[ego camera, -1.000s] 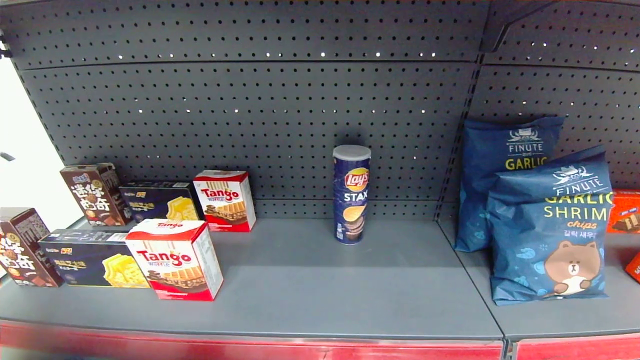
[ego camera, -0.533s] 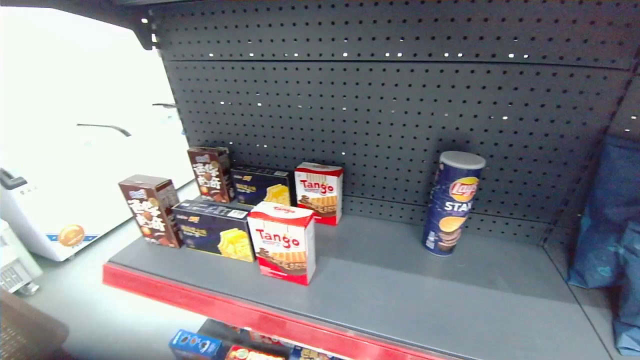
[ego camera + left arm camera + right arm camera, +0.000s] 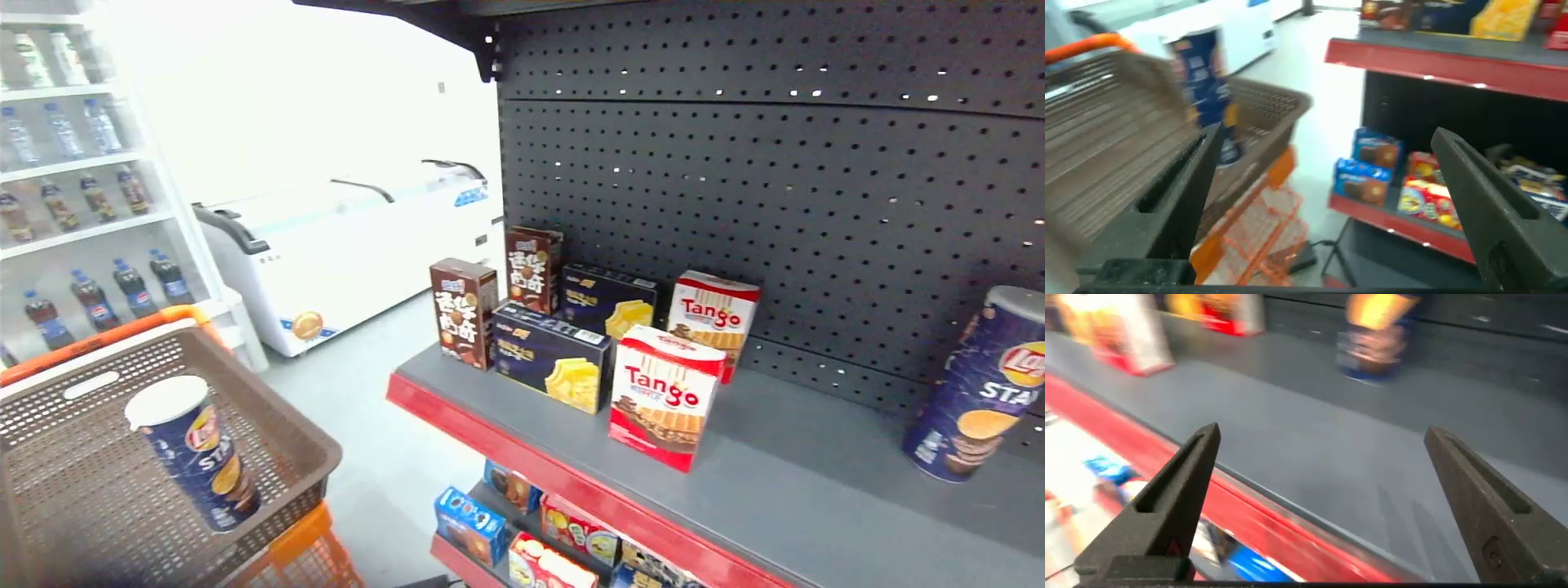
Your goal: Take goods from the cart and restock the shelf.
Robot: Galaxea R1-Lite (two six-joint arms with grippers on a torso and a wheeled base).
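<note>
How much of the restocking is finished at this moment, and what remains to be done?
Done: one chip can stands upright on the shelf. In hand: nothing; the left gripper and right gripper are both open and empty. Left: another chip can stands in the cart basket, not yet picked up.

Head camera overlooks cart [image 3: 65, 457] and shelf [image 3: 775, 465]; wrist cameras share the shelf.

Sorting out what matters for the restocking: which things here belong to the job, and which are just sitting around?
Job:
- chip can in the cart basket
- grey shelf
- matching can standing on it

Just there:
- wafer boxes
- chocolate boxes
- white freezer
- drink bottles
</note>
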